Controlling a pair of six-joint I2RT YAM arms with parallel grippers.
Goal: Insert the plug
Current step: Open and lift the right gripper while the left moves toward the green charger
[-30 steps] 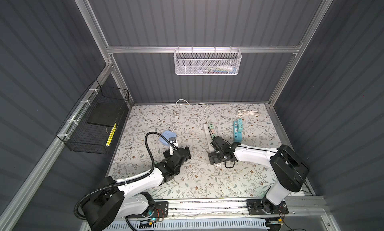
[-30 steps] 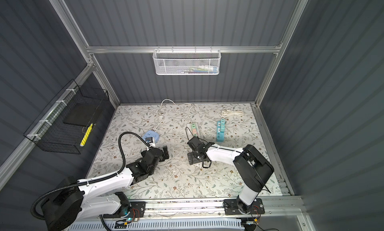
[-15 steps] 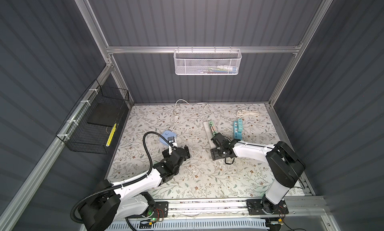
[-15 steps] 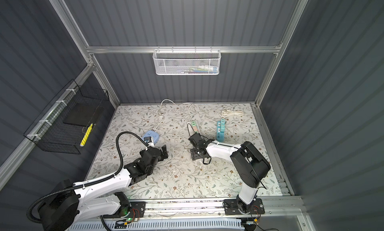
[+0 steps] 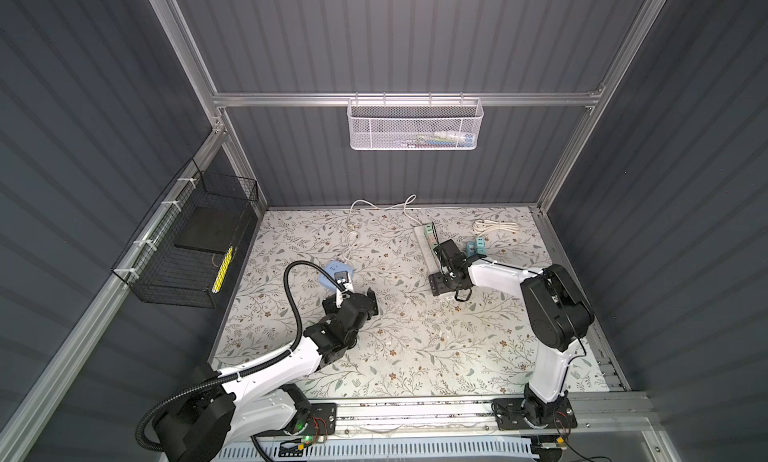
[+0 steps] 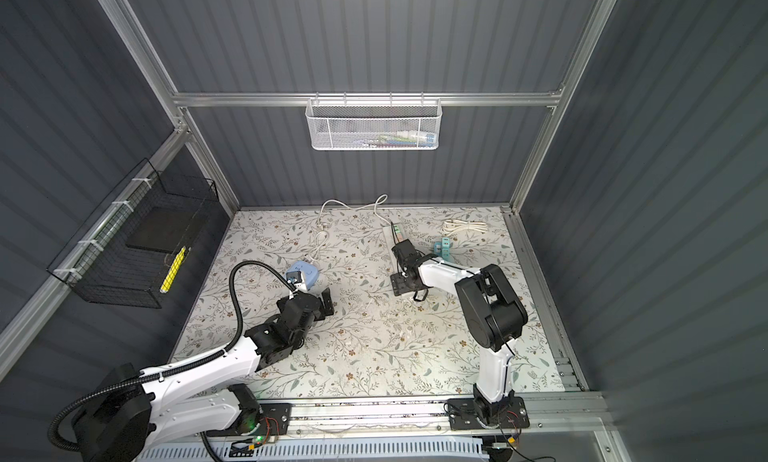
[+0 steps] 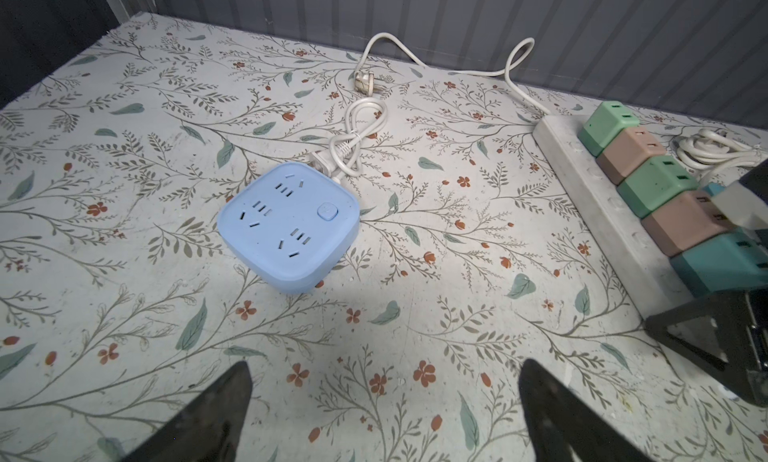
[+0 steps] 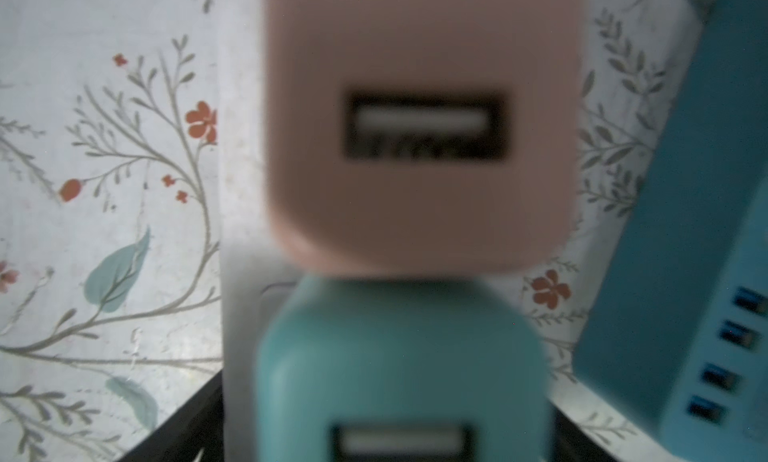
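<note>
The teal plug (image 7: pixel 723 268) stands at the near end of the white power strip (image 7: pixel 594 210), beside a pink plug (image 7: pixel 681 223). The right gripper (image 5: pixel 440 266) straddles it; whether the jaws press on it I cannot tell. Just right lies a blue USB hub (image 8: pixel 685 273). Well to the left is a blue socket block (image 7: pixel 289 231), and near it the left gripper (image 7: pixel 386 368), spread wide and empty.

A white mesh basket (image 5: pixel 415 125) on the far wall holds small items (image 5: pixel 449 139), too small to tell. The black wire basket (image 5: pixel 195 239) on the left holds a dark slab (image 5: pixel 208 231) and a yellow stick (image 5: pixel 222 268).

In both top views the right gripper hides the teal plug. The right wrist view shows its USB slot, blurred.
</note>
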